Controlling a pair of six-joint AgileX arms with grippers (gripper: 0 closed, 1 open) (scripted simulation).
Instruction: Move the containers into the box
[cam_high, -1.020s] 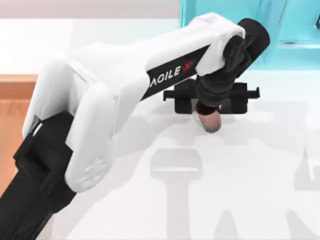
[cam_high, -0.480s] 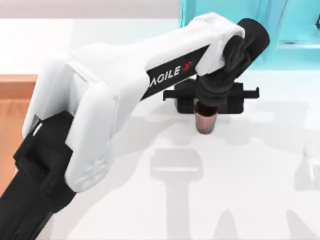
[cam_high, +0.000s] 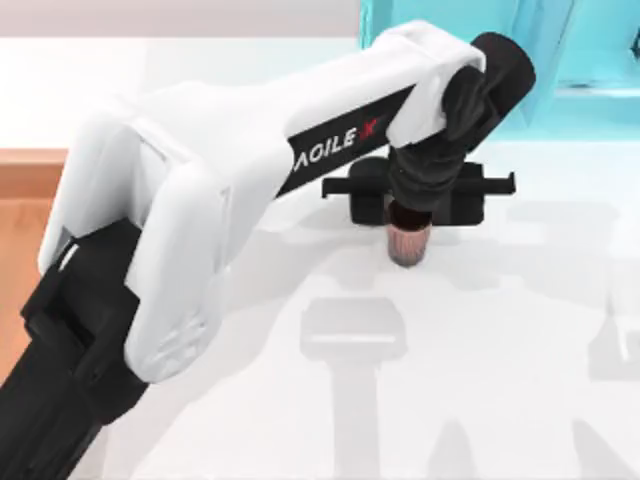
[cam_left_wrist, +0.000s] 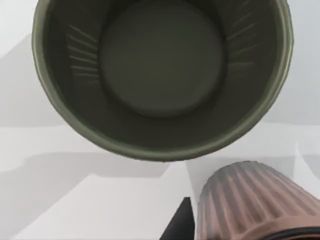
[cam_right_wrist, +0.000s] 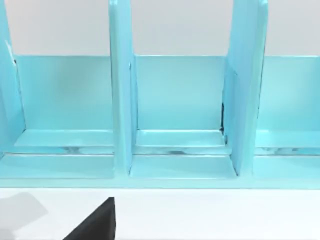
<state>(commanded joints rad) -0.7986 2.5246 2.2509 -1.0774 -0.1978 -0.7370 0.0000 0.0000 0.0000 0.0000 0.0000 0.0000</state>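
Top view: the left arm reaches from the lower left of the frame toward the upper centre, where its gripper (cam_high: 408, 205) hangs over the white table (cam_high: 500, 380). Directly beneath the gripper sits the reddish-brown cup (cam_high: 407, 243), held at its upper part between the closed-in fingers. The box (cam_high: 25, 210) appears as an orange-brown strip at the left edge of the frame, well apart from the cup. A cyan shelf (cam_high: 590, 50) occupies the upper right corner.

Left wrist view: the olive-green cup (cam_left_wrist: 160, 75) stands open-topped on the table, with the ribbed wall of the reddish-brown cup (cam_left_wrist: 250, 205) just beside it.

Right wrist view: the cyan shelf (cam_right_wrist: 175, 110) with its upright dividers; whether the right gripper is open cannot be told.
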